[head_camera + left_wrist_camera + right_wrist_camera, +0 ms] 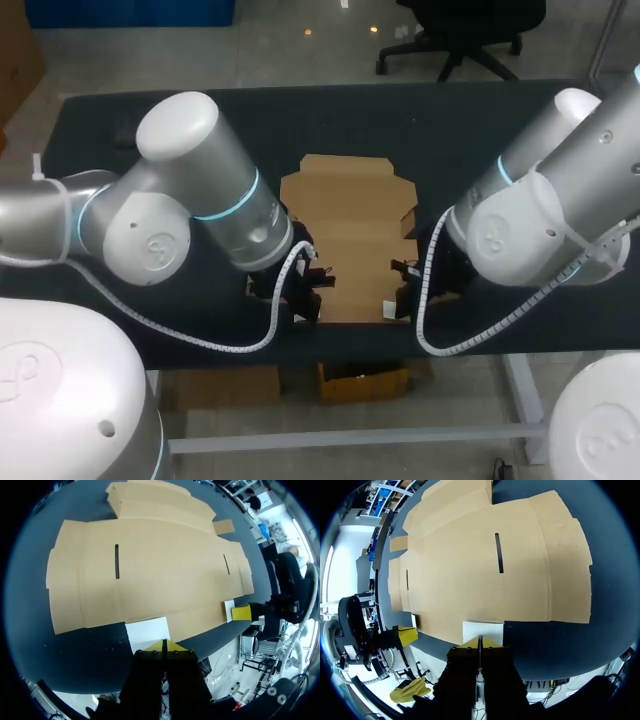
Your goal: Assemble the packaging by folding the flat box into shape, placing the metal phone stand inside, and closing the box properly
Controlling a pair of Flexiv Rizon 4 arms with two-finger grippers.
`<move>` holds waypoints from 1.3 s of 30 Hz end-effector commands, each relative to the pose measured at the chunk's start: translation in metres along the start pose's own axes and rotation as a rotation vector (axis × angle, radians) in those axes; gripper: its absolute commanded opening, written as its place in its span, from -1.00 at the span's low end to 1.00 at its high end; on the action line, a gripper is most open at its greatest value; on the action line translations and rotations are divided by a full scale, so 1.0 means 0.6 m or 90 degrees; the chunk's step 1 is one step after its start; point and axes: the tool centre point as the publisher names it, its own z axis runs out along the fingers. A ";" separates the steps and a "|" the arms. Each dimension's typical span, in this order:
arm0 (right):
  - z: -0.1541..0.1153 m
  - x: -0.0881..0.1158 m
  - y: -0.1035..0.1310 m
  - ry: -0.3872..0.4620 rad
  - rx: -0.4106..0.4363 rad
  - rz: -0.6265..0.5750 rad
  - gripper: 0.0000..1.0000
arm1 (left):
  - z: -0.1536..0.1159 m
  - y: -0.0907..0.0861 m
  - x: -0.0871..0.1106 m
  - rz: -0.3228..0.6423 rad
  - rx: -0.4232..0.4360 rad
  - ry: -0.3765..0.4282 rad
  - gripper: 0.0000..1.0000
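At the near edge of the flat cardboard box [345, 225], my left gripper [164, 645] and right gripper [479, 641] both have their fingers pressed together.

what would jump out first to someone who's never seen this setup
A large flat cardboard box lies unfolded in the middle of the dark table. Two bulky white arms lean in from either side. The left gripper and right gripper sit at the cardboard's near edge, each with its yellow tips pressed together just behind a white patch.
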 end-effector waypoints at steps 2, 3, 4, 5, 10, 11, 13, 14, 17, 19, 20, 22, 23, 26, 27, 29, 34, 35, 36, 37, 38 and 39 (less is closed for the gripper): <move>0.005 0.004 -0.001 -0.010 -0.003 0.000 -1.00 | 0.000 0.006 0.000 0.000 0.008 0.000 -1.00; 0.005 0.004 -0.001 -0.011 -0.003 0.001 -1.00 | 0.000 0.006 0.000 0.000 0.010 0.000 -1.00; 0.006 0.004 -0.001 -0.011 -0.003 0.001 -1.00 | 0.001 0.006 -0.001 -0.003 0.018 -0.008 -1.00; 0.006 0.004 -0.001 -0.012 -0.003 0.001 -1.00 | 0.001 0.007 0.000 -0.003 0.020 -0.011 -1.00; 0.009 0.004 -0.002 -0.018 -0.003 0.001 -1.00 | 0.005 0.008 0.004 -0.001 0.030 -0.019 -1.00; 0.009 0.004 -0.002 -0.018 -0.003 0.000 -1.00 | 0.006 0.008 0.005 0.000 0.034 -0.021 -1.00; 0.010 0.004 -0.002 -0.018 -0.003 0.000 -1.00 | 0.008 0.008 0.007 0.000 0.036 -0.023 -1.00; 0.010 0.004 -0.003 -0.019 -0.002 0.000 -1.00 | 0.009 0.007 0.007 0.001 0.036 -0.024 -1.00; 0.011 0.003 -0.004 -0.022 -0.003 0.000 -1.00 | 0.012 0.006 0.009 0.001 0.040 -0.031 -1.00; 0.012 0.001 -0.005 -0.025 -0.004 0.001 -1.00 | 0.015 0.006 0.009 -0.002 0.044 -0.044 -1.00; 0.013 0.001 -0.005 -0.027 -0.004 0.001 -1.00 | 0.017 0.006 0.009 -0.002 0.045 -0.045 -1.00; 0.015 0.000 -0.006 -0.029 -0.004 0.001 -1.00 | 0.019 0.005 0.008 -0.004 0.048 -0.053 -1.00; 0.016 -0.001 -0.006 -0.030 -0.004 0.001 -1.00 | 0.021 0.005 0.008 -0.004 0.049 -0.054 -1.00; 0.019 -0.003 -0.006 -0.035 -0.002 0.002 -1.00 | 0.024 0.002 0.005 -0.009 0.047 -0.056 -1.00; 0.019 -0.003 -0.006 -0.036 -0.001 0.002 -1.00 | 0.025 0.002 0.004 -0.010 0.046 -0.056 -1.00; 0.020 -0.004 -0.005 -0.038 0.000 0.003 -1.00 | 0.027 0.001 0.003 -0.012 0.045 -0.058 -1.00; 0.021 -0.005 -0.003 -0.050 0.003 0.006 -1.00 | 0.028 -0.002 0.002 -0.017 0.040 -0.062 -1.00; 0.021 -0.005 -0.003 -0.051 0.003 0.007 -1.00 | 0.028 -0.002 0.002 -0.017 0.040 -0.062 -1.00; 0.022 -0.006 -0.003 -0.051 0.004 0.007 -1.00 | 0.027 -0.002 0.001 -0.017 0.039 -0.062 -1.00; 0.022 -0.006 -0.003 -0.056 0.004 0.009 -1.00 | 0.026 -0.002 0.001 -0.018 0.039 -0.063 -1.00; 0.022 -0.006 -0.003 -0.056 0.005 0.009 -1.00 | 0.024 -0.001 0.001 -0.019 0.039 -0.063 -1.00; 0.022 -0.006 -0.003 -0.056 0.005 0.009 -1.00 | 0.023 -0.001 0.000 -0.019 0.039 -0.063 -1.00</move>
